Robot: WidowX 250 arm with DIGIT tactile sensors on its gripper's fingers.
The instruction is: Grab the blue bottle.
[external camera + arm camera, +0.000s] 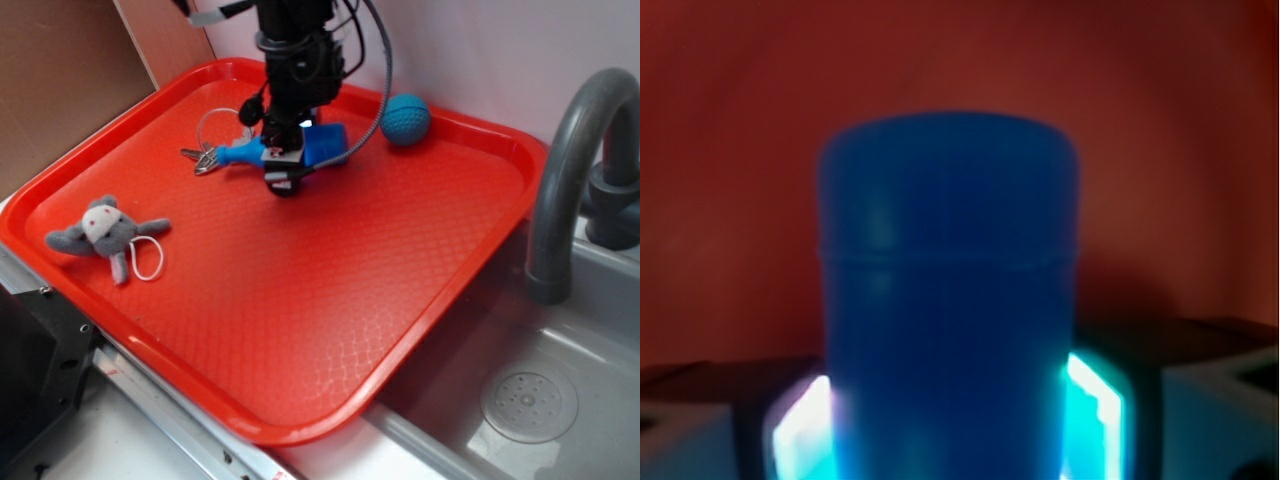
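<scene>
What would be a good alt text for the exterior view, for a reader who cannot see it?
A black robot arm's gripper reaches down over a blue bottle lying on its side at the back of a red tray, jaws on either side of it. Also on the tray: a teal ball, keys and a grey plush toy; a grey sink is at right.

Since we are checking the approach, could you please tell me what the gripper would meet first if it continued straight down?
The gripper points down with its fingers either side of the blue bottle; straight on, it would probably meet the red tray almost at once.
</scene>
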